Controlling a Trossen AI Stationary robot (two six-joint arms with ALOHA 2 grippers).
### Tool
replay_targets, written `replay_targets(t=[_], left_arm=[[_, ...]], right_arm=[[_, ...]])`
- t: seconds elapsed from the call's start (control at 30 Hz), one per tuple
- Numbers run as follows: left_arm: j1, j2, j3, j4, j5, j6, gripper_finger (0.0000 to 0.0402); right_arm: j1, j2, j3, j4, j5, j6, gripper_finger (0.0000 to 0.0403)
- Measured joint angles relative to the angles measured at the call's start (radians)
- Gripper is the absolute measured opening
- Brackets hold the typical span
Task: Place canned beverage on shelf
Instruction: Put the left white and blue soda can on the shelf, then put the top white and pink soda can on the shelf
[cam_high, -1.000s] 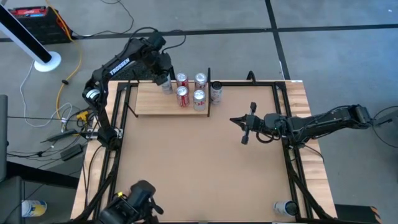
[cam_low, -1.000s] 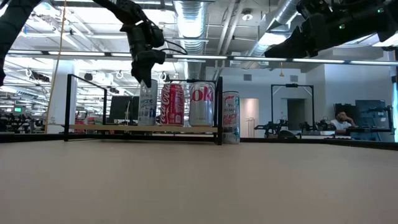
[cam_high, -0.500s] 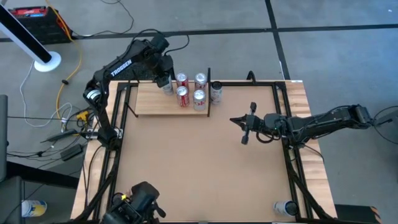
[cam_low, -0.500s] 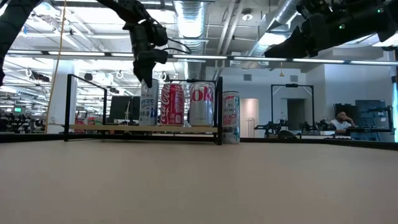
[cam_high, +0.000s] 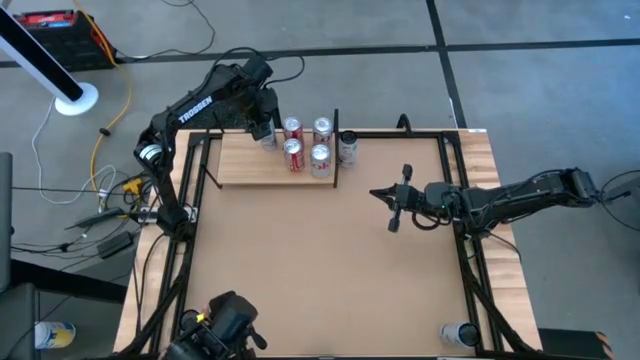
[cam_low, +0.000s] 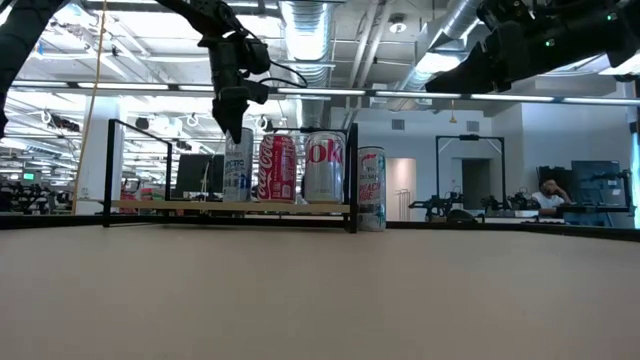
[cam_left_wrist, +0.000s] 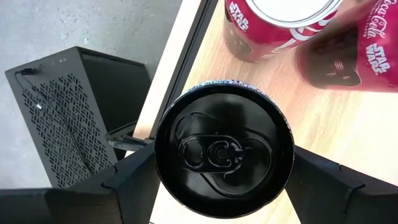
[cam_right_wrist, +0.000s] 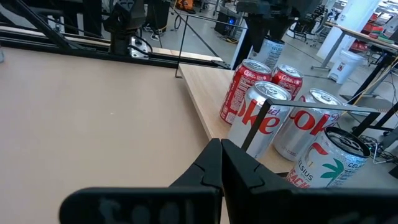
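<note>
- Overhead, the left pincer (cam_high: 264, 128) sits over the back left corner of the shelf (cam_high: 240, 165), at the dark-topped can (cam_high: 268, 140) standing there. Four more cans stand upright on the board: two red cans (cam_high: 292, 152) and two silver cans (cam_high: 320, 158). A white can (cam_high: 347, 146) stands just beyond the black end piece, on the tabletop (cam_high: 320, 270). The right pincer (cam_high: 398, 196) waits well apart, over the right half of the tabletop.
- Level with the tabletop, the left pincer (cam_low: 232, 125) reaches down onto the top of the dark-topped can (cam_low: 238, 165), whose base rests on the shelf (cam_low: 200, 207) beside a red can (cam_low: 278, 168). Whether the fingers have let go I cannot tell.
- From the left wrist, a finger (cam_left_wrist: 134, 180) lies close along each side of the dark-topped can (cam_left_wrist: 224, 149), at its upper rim; contact or a slight gap is not decidable. I judge it a stiff, smooth, slippery cylinder, best held across the middle of its wall; squeezed hard, thin metal dents.
- From the right wrist, the right pincer (cam_right_wrist: 222, 163) has its fingers pressed together, holding nothing, pointing toward the cans (cam_right_wrist: 261, 118).
</note>
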Motion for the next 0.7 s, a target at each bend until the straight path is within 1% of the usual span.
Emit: replay_targets(t=[0.53, 0.7], left_arm=[[-0.001, -0.001, 0.0, -0.009, 0.011, -0.032, 0.0288], [-0.001, -0.003, 0.044, -0.022, 0.003, -0.036, 0.0288]], right_arm=[[0.0, 0.0, 0.0, -0.007, 0.0, 0.0, 0.0024], [0.0, 0.0, 0.0, -0.007, 0.0, 0.0, 0.0025]])
